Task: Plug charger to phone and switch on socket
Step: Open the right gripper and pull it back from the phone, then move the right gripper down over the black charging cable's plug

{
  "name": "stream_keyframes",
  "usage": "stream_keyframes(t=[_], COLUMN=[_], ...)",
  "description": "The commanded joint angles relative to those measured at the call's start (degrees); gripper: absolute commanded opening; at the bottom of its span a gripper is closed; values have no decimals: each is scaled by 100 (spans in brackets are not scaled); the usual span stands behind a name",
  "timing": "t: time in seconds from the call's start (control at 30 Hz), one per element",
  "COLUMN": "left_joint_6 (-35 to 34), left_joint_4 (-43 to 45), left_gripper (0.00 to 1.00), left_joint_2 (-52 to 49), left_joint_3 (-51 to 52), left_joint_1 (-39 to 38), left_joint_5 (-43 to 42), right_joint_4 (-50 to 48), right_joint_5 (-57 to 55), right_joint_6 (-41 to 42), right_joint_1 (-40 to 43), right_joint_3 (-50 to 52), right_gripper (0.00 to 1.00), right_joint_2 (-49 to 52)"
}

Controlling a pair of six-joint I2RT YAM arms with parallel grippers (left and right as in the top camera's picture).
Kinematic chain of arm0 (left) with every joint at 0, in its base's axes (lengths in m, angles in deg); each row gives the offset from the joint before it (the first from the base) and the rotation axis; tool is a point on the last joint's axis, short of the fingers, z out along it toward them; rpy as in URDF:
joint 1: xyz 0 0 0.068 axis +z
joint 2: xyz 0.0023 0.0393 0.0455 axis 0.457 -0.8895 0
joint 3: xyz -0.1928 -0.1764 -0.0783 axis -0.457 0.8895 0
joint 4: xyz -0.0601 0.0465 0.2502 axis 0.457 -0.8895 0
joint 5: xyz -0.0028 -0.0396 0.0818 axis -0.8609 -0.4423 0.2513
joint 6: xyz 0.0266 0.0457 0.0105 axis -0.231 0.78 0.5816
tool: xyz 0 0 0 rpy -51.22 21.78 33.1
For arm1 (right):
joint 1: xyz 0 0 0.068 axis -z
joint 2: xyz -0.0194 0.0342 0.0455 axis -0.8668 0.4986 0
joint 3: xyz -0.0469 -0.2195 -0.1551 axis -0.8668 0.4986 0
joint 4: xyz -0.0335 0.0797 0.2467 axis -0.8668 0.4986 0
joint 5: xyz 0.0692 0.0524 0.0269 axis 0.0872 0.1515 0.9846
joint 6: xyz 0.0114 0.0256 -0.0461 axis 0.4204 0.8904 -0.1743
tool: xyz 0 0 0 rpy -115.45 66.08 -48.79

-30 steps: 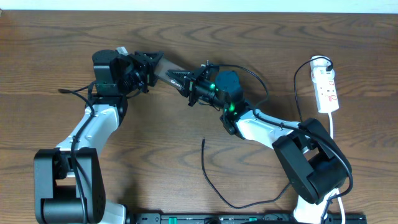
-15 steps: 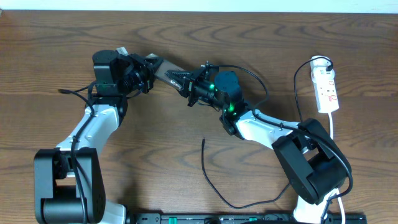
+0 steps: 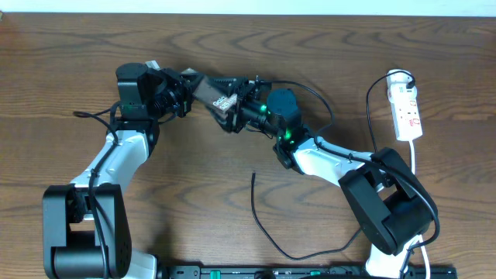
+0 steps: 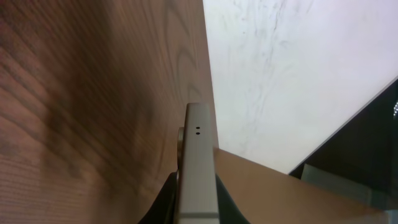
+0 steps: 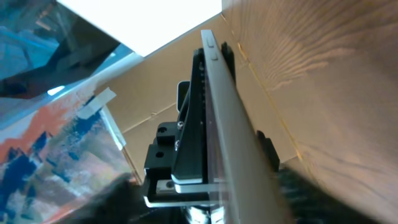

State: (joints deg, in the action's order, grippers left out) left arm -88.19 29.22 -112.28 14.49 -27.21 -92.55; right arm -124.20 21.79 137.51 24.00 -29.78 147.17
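The phone is held off the table at the back, tilted, with its white lettering showing. My left gripper is shut on its left end; in the left wrist view the phone's pale edge runs up between the dark fingers of the left gripper. My right gripper is open at the phone's right end, its jaws apart on either side of the slab. The charger lies loose on the table in front, its tip free. The socket lies at the far right.
The socket's white cord runs down the right side. A black bar lies along the front edge. Thick black robot cables loop behind the right wrist. The table's back edge lies just behind the phone.
The right gripper has opened off the phone. The left gripper has closed on the phone's left end, and the phone has tilted, its lettering now showing from above.
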Motion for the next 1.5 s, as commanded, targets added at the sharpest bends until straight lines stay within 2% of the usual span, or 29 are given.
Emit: stream_keyframes(t=[0.0,0.13,0.23,0.3,0.47,0.53,0.6,0.73,0.83,0.87,1.0,1.17,1.3,1.47], left_joint_6=[76,83,289,494,643,839,955,1307,1620,1858,2109,2354,2356,2356], left_joint_4=[46,-136,-127,-127,-63,221,452,1045,1335,1335,1335,1331,1331,1331], left_gripper=[7,7,7,7,7,7,7,7,7,7,7,8,7,7], left_joint_2=[68,68,68,68,68,68,68,68,68,68,68,68,68,68], left_joint_3=[42,42,42,42,42,42,42,42,42,42,42,42,42,42], left_joint_1=[42,358,953,1532,2981,3359,3567,3659,3659,3659,3659,3659,3659,3659], left_joint_5=[13,-92,-645,-1320,-3021,-3709,-4166,-4813,-5005,-4999,-5003,-4988,-4988,-4986], right_joint_4=[-4,-4,-4,0,461,509,511,675,2277,3405,6087,8540,9777,10708], right_joint_5=[11,11,15,13,13,11,13,225,817,994,1040,868,92,-398], right_joint_6=[-31,-31,-243,-595,-1768,-2739,-3432,-3912,-4896,-5648,-7370,-8699,-8900,-8929], right_joint_1=[-37,-2,81,140,278,306,328,422,595,658,765,798,789,728], right_joint_3=[-72,-70,-70,-70,-70,-70,-79,-195,-1023,-1574,-3025,-4273,-4430,-4422], right_gripper=[99,99,99,99,99,99,99,99,99,99,99,99,99,99], right_joint_2=[11,11,11,11,11,11,11,9,9,9,9,9,20,129])
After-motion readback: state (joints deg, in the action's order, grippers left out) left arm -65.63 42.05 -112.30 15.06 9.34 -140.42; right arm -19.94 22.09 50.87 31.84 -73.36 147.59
